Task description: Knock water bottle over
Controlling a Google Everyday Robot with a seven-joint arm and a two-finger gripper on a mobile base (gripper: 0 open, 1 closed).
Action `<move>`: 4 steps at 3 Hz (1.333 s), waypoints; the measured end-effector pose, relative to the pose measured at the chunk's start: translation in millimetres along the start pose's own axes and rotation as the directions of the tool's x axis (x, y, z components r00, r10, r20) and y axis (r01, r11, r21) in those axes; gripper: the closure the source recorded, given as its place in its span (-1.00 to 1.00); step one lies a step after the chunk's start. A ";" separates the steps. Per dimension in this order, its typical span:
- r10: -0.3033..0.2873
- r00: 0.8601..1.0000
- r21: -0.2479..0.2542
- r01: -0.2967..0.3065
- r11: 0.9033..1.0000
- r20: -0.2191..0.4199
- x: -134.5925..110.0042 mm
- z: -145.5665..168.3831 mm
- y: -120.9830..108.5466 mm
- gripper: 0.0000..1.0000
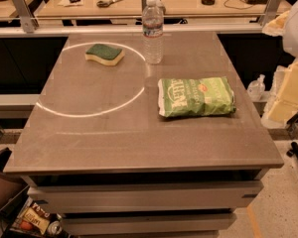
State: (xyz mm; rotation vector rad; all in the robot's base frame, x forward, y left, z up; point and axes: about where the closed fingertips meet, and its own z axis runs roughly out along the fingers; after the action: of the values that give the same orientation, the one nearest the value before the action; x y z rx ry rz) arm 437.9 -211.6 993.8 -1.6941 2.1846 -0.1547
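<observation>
Ribbed water bottle (152,31); tool at the right edge of view

We see the water bottle (152,31) standing upright near the far edge of the grey table (139,148), with the green-topped sponge (105,54) lying just to its left and the green snack bag (196,97) flat on the tabletop nearer us, to its right. The gripper (288,90) hangs beyond the table's edge, well to the right of the water bottle and apart from it
</observation>
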 end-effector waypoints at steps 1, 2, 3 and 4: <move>0.000 1.000 0.000 0.000 1.000 0.000 0.0 -0.1 0.0 -1.00; 0.015 0.999 0.014 -0.016 1.000 0.028 -2.7 -0.1 -6.5 -1.00; 0.066 0.989 0.048 -0.073 0.996 0.131 -0.5 4.1 -25.3 -1.00; 0.121 0.946 0.102 -0.158 0.982 0.301 -1.5 12.2 -55.9 -1.00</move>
State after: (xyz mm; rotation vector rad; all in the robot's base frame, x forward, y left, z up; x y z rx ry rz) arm 493.5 -223.6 1000.1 -1.3897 2.0185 -0.0002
